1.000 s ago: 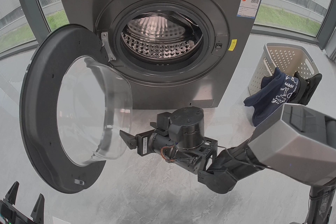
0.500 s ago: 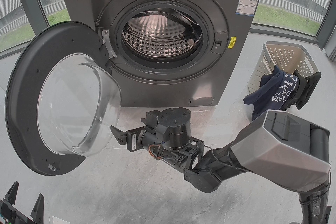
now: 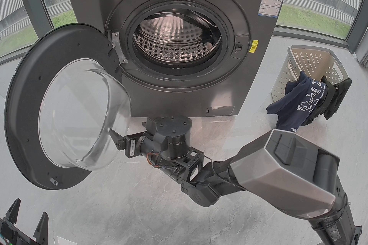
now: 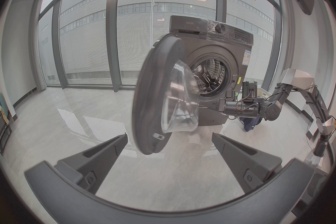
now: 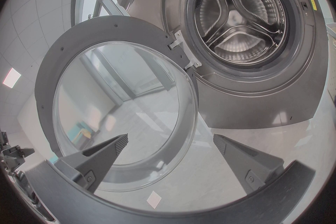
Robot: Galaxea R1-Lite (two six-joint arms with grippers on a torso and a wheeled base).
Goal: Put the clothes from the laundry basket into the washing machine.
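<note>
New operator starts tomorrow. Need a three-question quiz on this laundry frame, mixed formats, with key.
1. True or false: the drum of the washing machine is empty.
2. Where are the clothes? A) in the drum B) draped over the rim of the laundry basket C) on top of the machine
3. Fill in: the right pincer, near the open door, is ___ and holds nothing.

Key: 1 true; 2 B; 3 open.

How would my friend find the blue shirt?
Find the big grey washing machine. On the floor to its right stands a pale laundry basket. The blue shirt hangs over its rim beside black clothes; only it has white drawings.
</note>
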